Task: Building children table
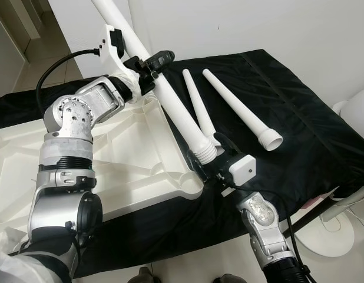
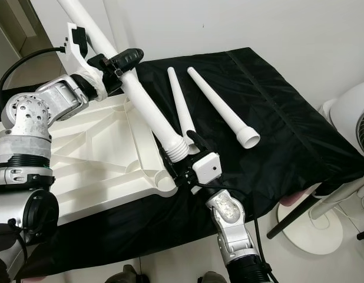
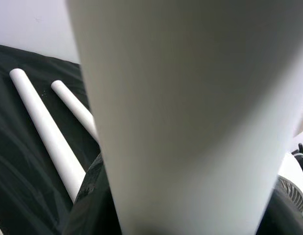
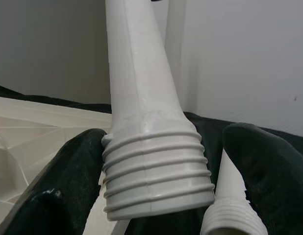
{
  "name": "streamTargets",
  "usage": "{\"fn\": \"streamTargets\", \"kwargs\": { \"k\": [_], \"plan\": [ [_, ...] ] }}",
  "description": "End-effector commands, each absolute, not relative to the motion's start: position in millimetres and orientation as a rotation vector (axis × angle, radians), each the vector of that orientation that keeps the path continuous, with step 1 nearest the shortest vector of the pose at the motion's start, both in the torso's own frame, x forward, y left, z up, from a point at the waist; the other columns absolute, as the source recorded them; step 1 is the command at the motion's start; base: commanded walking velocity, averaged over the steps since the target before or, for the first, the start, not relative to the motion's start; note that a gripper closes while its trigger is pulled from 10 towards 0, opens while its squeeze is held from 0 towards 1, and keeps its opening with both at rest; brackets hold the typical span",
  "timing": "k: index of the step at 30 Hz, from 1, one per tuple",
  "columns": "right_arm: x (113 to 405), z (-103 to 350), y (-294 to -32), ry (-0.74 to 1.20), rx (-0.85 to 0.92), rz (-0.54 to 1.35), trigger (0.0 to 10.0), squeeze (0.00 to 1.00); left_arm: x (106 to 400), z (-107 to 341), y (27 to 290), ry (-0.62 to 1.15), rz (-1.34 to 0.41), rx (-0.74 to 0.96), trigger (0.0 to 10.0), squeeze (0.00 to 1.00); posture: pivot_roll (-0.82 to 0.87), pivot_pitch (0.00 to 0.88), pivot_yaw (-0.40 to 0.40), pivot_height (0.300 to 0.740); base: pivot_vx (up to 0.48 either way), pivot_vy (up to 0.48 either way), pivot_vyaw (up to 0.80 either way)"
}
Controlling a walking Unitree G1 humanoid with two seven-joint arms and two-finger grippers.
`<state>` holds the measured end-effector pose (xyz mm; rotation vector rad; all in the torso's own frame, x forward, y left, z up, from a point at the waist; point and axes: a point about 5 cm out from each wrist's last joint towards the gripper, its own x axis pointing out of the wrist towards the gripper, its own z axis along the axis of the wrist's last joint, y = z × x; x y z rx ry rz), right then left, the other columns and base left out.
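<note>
One gripper holds one white table leg [image 1: 170,103] tilted over the upturned tabletop's [image 1: 135,171] corner: the left gripper [image 1: 148,66] clamps its shaft, while the right gripper [image 4: 161,186] straddles its threaded end, fingers apart. Two more legs [image 1: 238,109] lie on the black cloth [image 1: 300,135].

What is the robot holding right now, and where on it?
One white table leg: the left gripper clamps its upper shaft, while the right gripper brackets its threaded end, with one finger touching the threads.
</note>
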<state>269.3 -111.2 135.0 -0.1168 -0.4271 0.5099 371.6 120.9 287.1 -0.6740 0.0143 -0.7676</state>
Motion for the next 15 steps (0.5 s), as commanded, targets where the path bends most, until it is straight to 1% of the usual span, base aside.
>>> {"fn": "streamTargets", "kwargs": {
  "k": [1,2,4,5,6,12,13,15],
  "plan": [
    [276,134,-127,-0.39,-0.105,0.408,10.0,1.0,374,299,134,-0.041,-0.714,-0.622,10.0,0.0,-0.11,0.0,0.115,0.74,0.0,0.0,0.0],
    [279,132,-131,-0.357,-0.126,0.365,10.0,1.0,375,303,137,-0.06,-0.7,-0.61,10.0,0.0,-0.11,0.0,0.115,0.74,0.0,0.0,0.0],
    [280,132,-132,-0.349,-0.128,0.358,10.0,1.0,376,304,137,-0.063,-0.698,-0.607,10.0,0.0,-0.11,0.0,0.115,0.74,0.0,0.0,0.0],
    [282,125,-135,-0.281,-0.126,0.352,10.0,0.0,377,307,142,-0.089,-0.668,-0.626,10.0,0.0,-0.11,0.0,0.095,0.74,0.0,0.0,0.0],
    [284,115,-139,-0.196,-0.123,0.343,10.0,0.0,380,311,149,-0.122,-0.629,-0.65,10.0,0.0,-0.11,0.0,0.095,0.74,0.0,0.0,0.0],
    [283,109,-139,-0.156,-0.141,0.355,10.0,0.0,381,314,153,-0.139,-0.603,-0.677,10.0,0.0,-0.11,0.0,0.082,0.74,0.0,0.0,0.0],
    [282,108,-137,-0.147,-0.139,0.37,10.0,0.0,381,315,155,-0.152,-0.592,-0.692,10.0,0.0,-0.1,0.0,0.066,0.74,0.0,0.0,0.0],
    [279,107,-134,-0.138,-0.132,0.39,10.0,0.0,381,315,158,-0.17,-0.57,-0.702,10.0,0.0,-0.1,0.0,0.061,0.74,0.0,0.0,0.0]
  ]
}}
